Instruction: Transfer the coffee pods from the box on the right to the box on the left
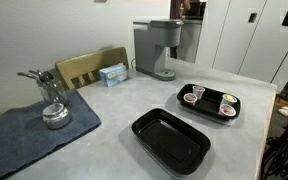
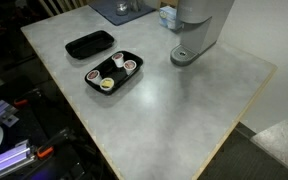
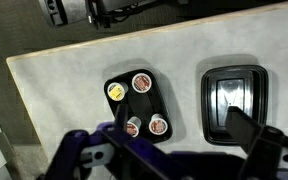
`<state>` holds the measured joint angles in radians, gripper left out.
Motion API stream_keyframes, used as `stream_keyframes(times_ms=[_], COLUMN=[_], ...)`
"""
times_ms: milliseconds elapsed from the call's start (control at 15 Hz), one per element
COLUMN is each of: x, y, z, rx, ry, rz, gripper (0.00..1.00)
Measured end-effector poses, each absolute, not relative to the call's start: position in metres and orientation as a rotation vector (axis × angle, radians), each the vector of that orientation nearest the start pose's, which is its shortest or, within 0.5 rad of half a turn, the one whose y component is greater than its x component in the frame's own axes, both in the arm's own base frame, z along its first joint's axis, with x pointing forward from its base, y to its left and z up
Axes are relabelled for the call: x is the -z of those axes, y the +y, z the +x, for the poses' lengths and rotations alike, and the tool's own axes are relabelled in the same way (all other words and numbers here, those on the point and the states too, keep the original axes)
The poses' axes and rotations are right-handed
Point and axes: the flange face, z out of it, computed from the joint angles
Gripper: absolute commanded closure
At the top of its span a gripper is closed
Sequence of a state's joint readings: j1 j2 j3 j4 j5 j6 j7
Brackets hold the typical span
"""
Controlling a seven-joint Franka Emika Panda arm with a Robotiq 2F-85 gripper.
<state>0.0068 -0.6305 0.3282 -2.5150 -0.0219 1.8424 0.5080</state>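
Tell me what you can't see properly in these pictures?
- Printing on the coffee pods: too small and blurred in every view.
- Empty tray: in the wrist view a finger of the open tool covers one corner, and glare blurs its floor.
- Coffee machine: its top is cut off by the frame edge in an exterior view.
- Metal items on the blue cloth: too small to identify in an exterior view.

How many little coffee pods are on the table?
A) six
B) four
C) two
B: four coffee pods sit together in one black tray, one with a yellowish top and three with brown-red tops.
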Motion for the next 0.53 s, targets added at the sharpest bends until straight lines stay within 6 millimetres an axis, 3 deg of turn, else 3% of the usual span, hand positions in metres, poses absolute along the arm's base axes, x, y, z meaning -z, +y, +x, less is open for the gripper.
stream_keyframes(times_ms=[533], x=[-0.4717], y=[0.1221], z=[0.3373], rx=[0.019], ry=[0.392], rz=[-3.343], gripper=[0.00])
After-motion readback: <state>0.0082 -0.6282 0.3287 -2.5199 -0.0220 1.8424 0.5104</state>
